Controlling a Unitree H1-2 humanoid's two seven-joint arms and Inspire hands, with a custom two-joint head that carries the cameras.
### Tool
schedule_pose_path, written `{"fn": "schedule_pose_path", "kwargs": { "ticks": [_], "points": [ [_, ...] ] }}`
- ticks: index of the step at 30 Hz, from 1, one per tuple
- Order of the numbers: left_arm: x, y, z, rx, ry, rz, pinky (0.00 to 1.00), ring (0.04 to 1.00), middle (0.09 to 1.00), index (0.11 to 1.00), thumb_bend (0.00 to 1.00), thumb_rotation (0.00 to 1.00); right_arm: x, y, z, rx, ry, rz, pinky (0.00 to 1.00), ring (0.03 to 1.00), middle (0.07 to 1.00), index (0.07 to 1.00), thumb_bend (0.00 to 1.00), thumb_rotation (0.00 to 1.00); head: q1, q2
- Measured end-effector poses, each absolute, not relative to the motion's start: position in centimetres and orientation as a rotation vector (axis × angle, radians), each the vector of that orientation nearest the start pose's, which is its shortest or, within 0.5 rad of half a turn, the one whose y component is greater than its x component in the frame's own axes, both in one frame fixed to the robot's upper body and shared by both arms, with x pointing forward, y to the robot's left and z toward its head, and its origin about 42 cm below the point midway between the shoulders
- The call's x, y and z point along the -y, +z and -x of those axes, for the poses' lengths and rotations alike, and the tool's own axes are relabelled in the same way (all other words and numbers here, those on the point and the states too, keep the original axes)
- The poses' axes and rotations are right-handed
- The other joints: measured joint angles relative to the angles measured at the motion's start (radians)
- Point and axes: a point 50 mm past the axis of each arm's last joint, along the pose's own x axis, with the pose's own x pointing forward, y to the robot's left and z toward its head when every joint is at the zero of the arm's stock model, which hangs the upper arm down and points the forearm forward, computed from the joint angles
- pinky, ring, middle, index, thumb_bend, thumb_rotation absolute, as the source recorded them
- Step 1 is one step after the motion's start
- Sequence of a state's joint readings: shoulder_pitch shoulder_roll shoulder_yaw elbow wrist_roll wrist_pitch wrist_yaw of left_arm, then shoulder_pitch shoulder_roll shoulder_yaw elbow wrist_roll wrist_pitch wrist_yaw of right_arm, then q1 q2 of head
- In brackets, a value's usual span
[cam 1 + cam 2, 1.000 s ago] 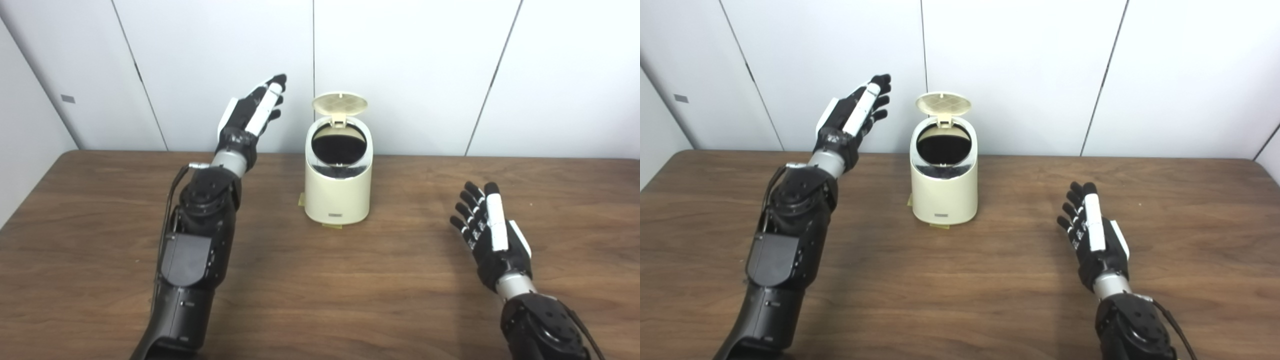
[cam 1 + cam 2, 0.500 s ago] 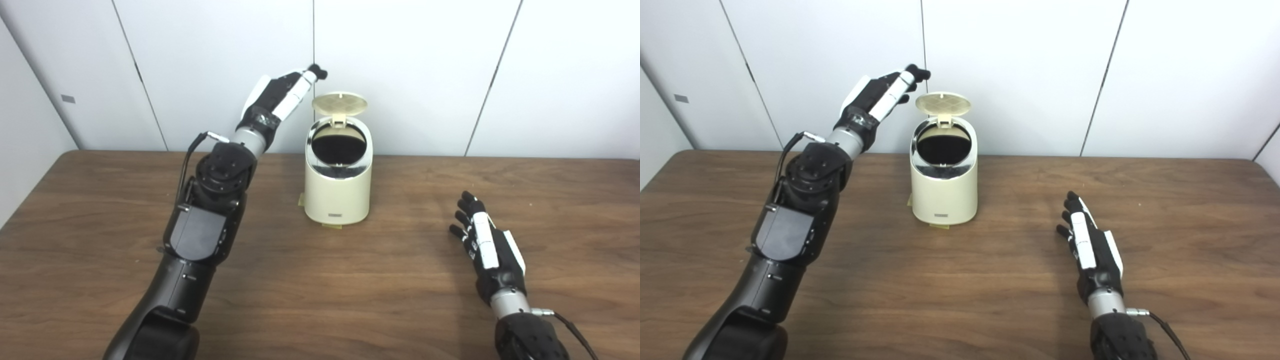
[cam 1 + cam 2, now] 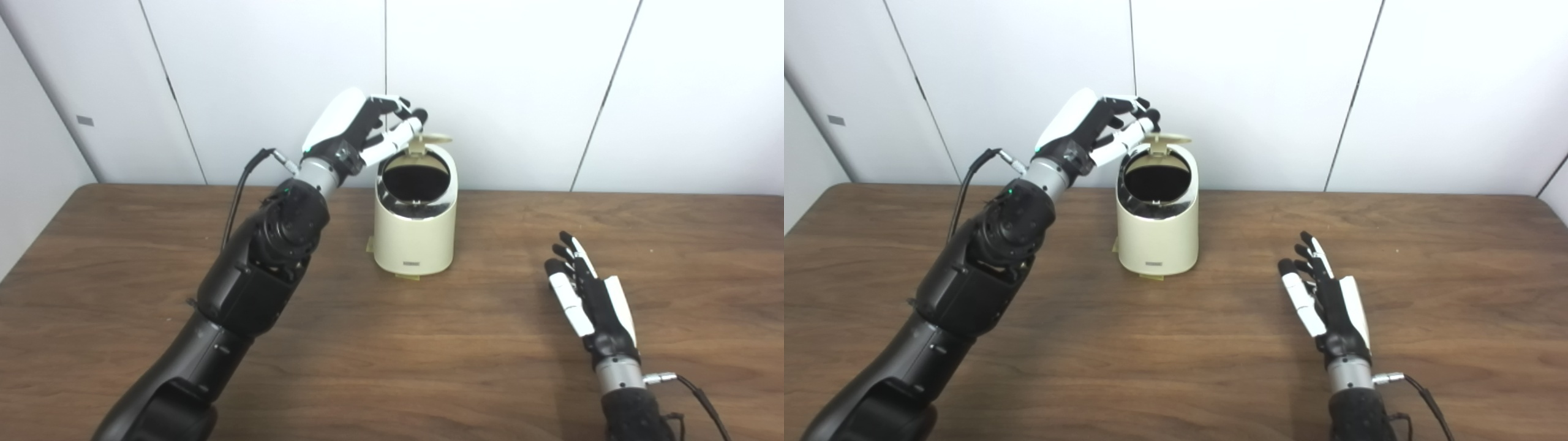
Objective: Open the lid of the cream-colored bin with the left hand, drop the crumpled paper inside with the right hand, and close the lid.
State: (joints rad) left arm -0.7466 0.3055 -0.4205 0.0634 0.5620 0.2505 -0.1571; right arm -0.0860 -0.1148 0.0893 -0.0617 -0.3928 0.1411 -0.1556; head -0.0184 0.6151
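The cream-colored bin [image 3: 416, 229] stands on the wooden table [image 3: 392, 343] near the back wall. Its round opening is dark and I cannot see inside. Its lid [image 3: 432, 138] is tipped partway forward over the hinge. My left hand [image 3: 367, 125] is raised at the lid's left side, fingers curled, fingertips touching the lid's edge. My right hand [image 3: 585, 300] is open and empty, low over the table to the bin's right, also in the right eye view [image 3: 1323, 297]. No crumpled paper is in view.
White wall panels [image 3: 508, 79] rise right behind the bin. Bits of yellow tape [image 3: 405, 277] show under the bin's base. My left forearm [image 3: 257, 269] stretches across the table's left half.
My left hand moved right and curled onto the lid, which has tipped forward from upright. My right hand drew back toward me and turned edge-on.
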Motion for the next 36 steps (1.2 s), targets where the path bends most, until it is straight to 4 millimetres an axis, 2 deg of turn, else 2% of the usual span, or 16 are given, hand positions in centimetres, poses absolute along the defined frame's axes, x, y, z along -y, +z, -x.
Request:
{"fn": "schedule_pose_path", "kwargs": {
  "ticks": [6, 8, 11, 15, 18, 21, 29, 36],
  "points": [
    [-14.4, 31.0, -44.3, 0.538, -0.296, -1.247, 0.85, 0.908, 0.845, 0.58, 0.47, 0.99, 22.3, 13.1, -30.9, 0.078, -0.102, 0.573, 0.82, 0.881, 0.919, 0.982, 0.51, 1.0, -0.006, 0.008],
    [-14.1, 31.0, -43.9, 0.571, -0.302, -1.291, 0.84, 0.901, 0.842, 0.583, 0.48, 0.99, 22.2, 13.1, -30.9, 0.086, -0.099, 0.613, 0.8, 0.883, 0.925, 0.993, 0.5, 1.0, -0.006, 0.011],
    [-13.7, 30.5, -43.6, 0.606, -0.332, -1.393, 0.88, 0.916, 0.848, 0.604, 0.51, 1.0, 22.2, 12.8, -30.8, 0.121, -0.075, 0.74, 0.81, 0.906, 0.924, 1.0, 0.5, 0.98, -0.006, 0.011],
    [-13.8, 29.3, -43.2, 0.612, -0.369, -1.499, 0.89, 0.908, 0.83, 0.594, 0.51, 0.92, 22.7, 12.6, -30.8, 0.157, -0.063, 0.863, 0.85, 0.947, 0.947, 1.0, 0.54, 1.0, -0.011, 0.011],
    [-13.9, 28.4, -43.0, 0.634, -0.371, -1.535, 0.9, 0.907, 0.828, 0.577, 0.51, 0.89, 22.8, 12.6, -30.8, 0.157, -0.065, 0.887, 0.85, 0.967, 0.971, 1.0, 0.55, 0.99, -0.008, 0.014],
    [-13.9, 27.9, -42.9, 0.653, -0.369, -1.567, 0.93, 0.926, 0.846, 0.585, 0.51, 0.93, 22.8, 12.6, -30.8, 0.157, -0.063, 0.897, 0.85, 0.977, 0.981, 1.0, 0.55, 0.99, -0.011, 0.014],
    [-14.3, 26.6, -42.4, 0.652, -0.344, -1.598, 0.93, 0.922, 0.849, 0.616, 0.52, 0.99, 22.8, 12.6, -30.7, 0.156, -0.063, 0.899, 0.83, 0.971, 0.968, 1.0, 0.54, 1.0, -0.011, 0.02],
    [-14.6, 25.9, -42.1, 0.636, -0.34, -1.599, 0.94, 0.938, 0.866, 0.668, 0.51, 1.0, 23.1, 12.6, -30.4, 0.151, -0.065, 0.9, 0.83, 0.963, 0.952, 1.0, 0.54, 1.0, -0.014, 0.023]
  ]
}}
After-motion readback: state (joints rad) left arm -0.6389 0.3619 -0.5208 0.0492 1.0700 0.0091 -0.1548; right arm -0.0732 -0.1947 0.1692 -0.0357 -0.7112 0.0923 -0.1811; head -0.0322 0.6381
